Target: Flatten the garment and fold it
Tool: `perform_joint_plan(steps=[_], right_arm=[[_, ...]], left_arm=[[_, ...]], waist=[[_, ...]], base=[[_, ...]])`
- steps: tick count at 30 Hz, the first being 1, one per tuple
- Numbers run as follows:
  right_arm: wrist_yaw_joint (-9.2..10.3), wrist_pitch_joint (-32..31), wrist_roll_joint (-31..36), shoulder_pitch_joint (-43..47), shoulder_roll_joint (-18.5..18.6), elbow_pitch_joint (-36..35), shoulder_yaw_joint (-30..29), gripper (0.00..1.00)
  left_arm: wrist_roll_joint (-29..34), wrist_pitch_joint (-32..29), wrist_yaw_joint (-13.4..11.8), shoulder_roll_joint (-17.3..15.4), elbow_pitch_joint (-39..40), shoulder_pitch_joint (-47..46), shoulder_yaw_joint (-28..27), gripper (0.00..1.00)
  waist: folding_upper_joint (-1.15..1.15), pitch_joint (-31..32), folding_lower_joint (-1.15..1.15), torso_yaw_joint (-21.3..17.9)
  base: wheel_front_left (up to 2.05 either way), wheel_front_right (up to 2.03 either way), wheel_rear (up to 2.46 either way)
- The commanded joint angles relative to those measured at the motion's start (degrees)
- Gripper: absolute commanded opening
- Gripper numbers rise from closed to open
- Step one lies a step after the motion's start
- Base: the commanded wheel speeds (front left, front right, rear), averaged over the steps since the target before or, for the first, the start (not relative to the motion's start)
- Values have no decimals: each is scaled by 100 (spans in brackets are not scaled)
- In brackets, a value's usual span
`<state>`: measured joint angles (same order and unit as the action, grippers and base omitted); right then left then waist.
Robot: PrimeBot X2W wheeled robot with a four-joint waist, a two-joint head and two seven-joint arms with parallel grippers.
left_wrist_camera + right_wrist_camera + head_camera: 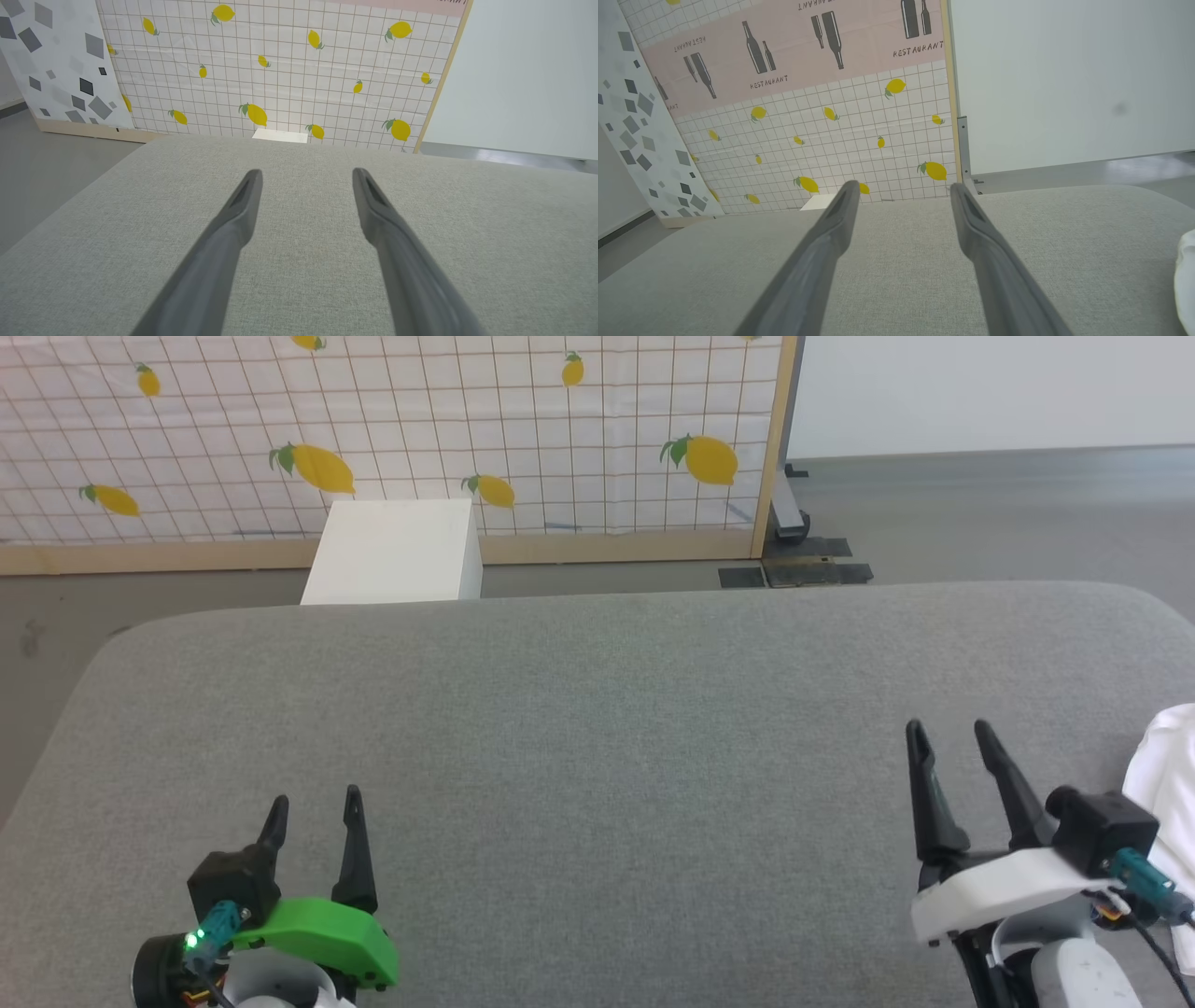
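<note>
A bit of the white garment (1164,784) lies bunched at the far right edge of the grey padded surface (597,728), most of it cut off by the frame; the right wrist view catches its edge (1186,275) at the lower right. My right gripper (948,733) hovers open just left of the garment, apart from it, its fingers (831,233) empty. At the lower left, far from the garment, my left gripper (316,801) is open too, with nothing between its fingers (243,210).
A rigid white box (397,551) stands on the floor behind the surface's far edge. Behind it runs a lemon-print screen (523,439) with a wooden frame. Grey floor surrounds the surface, whose far corners are rounded.
</note>
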<state>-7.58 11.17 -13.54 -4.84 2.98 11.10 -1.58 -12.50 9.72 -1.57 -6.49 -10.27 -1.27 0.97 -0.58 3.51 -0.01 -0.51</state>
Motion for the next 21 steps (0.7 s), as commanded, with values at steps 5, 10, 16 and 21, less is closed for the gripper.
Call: perform_joint_plan(steps=[5,10,16,21], right_arm=[[9,-31,111,135,-10,159,64,100],[9,-87,138,157,-10,223,87,100],[9,-127,91,193,-10,252,109,100],[9,-130,61,177,-10,270,111,100]], left_arm=[[32,105,3,49,-156,35,74,100],[60,181,-24,49,-216,-16,128,100],[73,214,-36,28,-259,-52,182,100],[71,225,-52,15,-277,-81,214,100]], waist=[[57,-97,1,8],[57,-132,1,22],[57,-147,1,20],[57,-167,1,12]], base=[[0,0,0],[0,0,0],[0,0,0],[0,0,0]])
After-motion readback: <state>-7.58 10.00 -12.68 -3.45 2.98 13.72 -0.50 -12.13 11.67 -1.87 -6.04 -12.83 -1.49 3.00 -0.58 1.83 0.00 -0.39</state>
